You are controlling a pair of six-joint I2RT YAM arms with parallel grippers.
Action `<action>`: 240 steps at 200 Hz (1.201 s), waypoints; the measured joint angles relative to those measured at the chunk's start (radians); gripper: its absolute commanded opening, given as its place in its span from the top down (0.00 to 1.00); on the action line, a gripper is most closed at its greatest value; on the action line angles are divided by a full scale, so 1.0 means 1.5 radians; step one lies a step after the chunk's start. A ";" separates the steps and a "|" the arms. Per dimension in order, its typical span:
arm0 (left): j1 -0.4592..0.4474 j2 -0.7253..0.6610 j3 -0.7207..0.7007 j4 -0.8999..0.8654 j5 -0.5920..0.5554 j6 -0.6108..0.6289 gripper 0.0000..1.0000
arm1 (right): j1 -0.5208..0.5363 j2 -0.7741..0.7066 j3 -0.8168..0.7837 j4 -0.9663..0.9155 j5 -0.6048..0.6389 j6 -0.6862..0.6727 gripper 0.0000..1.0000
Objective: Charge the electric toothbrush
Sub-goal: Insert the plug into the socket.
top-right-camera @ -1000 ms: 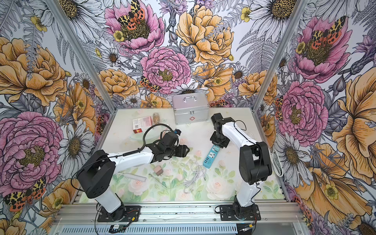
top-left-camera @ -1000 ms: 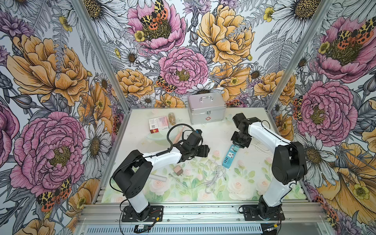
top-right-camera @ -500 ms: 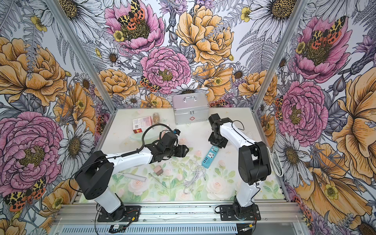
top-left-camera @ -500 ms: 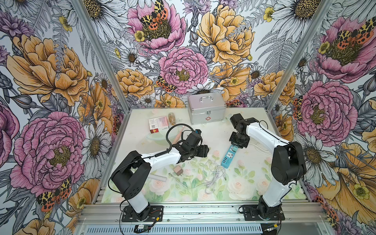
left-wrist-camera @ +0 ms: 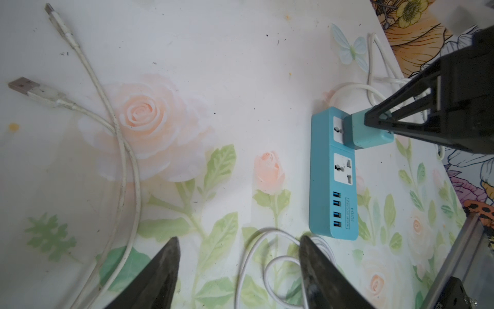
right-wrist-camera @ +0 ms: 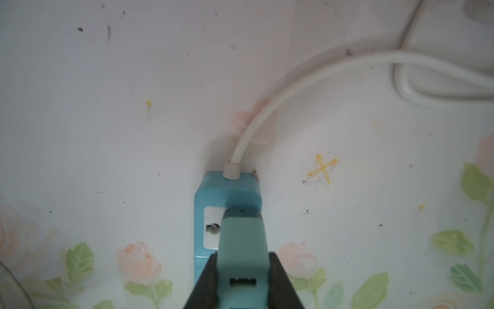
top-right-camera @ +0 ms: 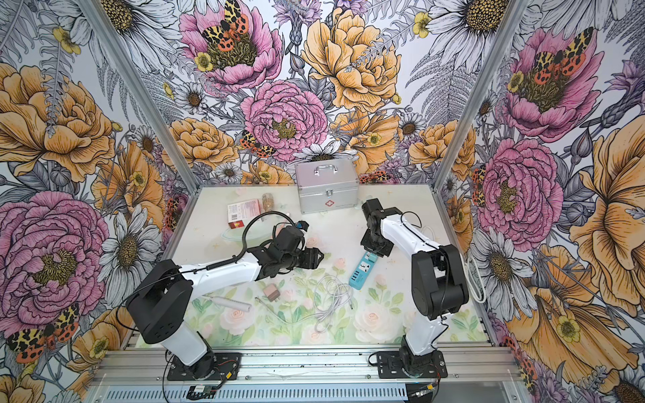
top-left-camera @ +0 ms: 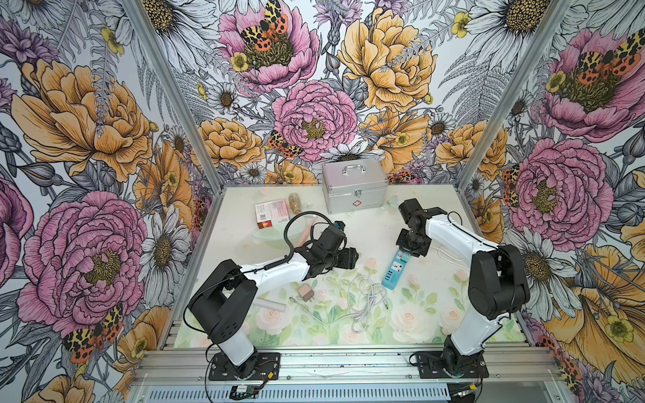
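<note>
Electric toothbrush (top-left-camera: 270, 306) 1, power strip (top-left-camera: 394, 275) 1, teal adapter (right-wrist-camera: 242, 248) 1, pink adapter (top-left-camera: 305, 292) 1

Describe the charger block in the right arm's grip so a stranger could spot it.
Start at the silver case at the table's back; in front of it, rightward, lies a blue power strip. At its far end the right gripper clamps a small cube, the charger block, in its fingers. It's paler, greener than the strip, unlike the pinkish plug lying loose on the table.

"SP04" on blue power strip (left-wrist-camera: 332, 171)
</note>
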 measured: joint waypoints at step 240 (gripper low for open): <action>0.011 -0.082 0.000 -0.124 -0.128 -0.030 0.26 | 0.047 0.027 0.039 0.058 -0.031 -0.091 0.35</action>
